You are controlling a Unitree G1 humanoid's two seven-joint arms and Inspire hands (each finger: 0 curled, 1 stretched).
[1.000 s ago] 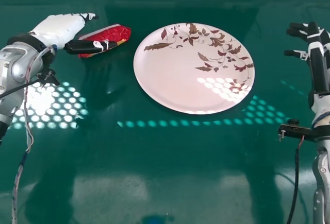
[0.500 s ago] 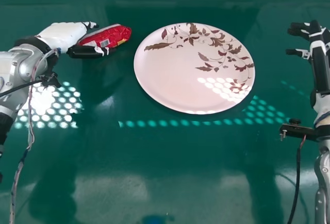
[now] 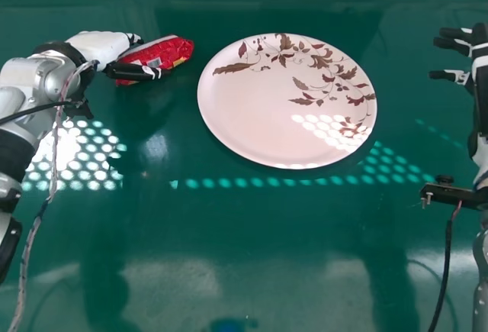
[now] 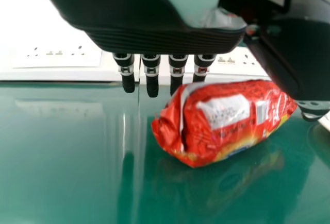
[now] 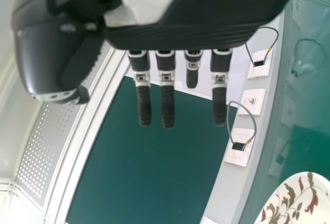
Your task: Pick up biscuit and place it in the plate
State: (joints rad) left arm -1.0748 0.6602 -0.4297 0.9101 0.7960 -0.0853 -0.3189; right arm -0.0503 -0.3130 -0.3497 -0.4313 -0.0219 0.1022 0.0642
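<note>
Left wrist view: biscuit packet (image 4: 234, 136) beside slightly spread fingers (image 4: 152, 82)

Its pale label (image 4: 225, 112) shows there; the head view gives the whole plate (image 3: 259, 118), leaf-patterned, dotted with light. The packet lies between the left hand's (image 3: 97, 44) straight fingers and thumb, at the plate's ten o'clock; contact I cannot tell. At two o'clock, the right hand's (image 3: 479, 40) fingers are straight, apart.

Desk (image 3: 252, 229): glossy, green, flat surface. Directly supported items: one round, pale pink plate (image 3: 267, 111) with brown leaf decoration; one elongated, red, glossy-wrapped biscuit packet (image 3: 174, 49), left of the plate.
</note>
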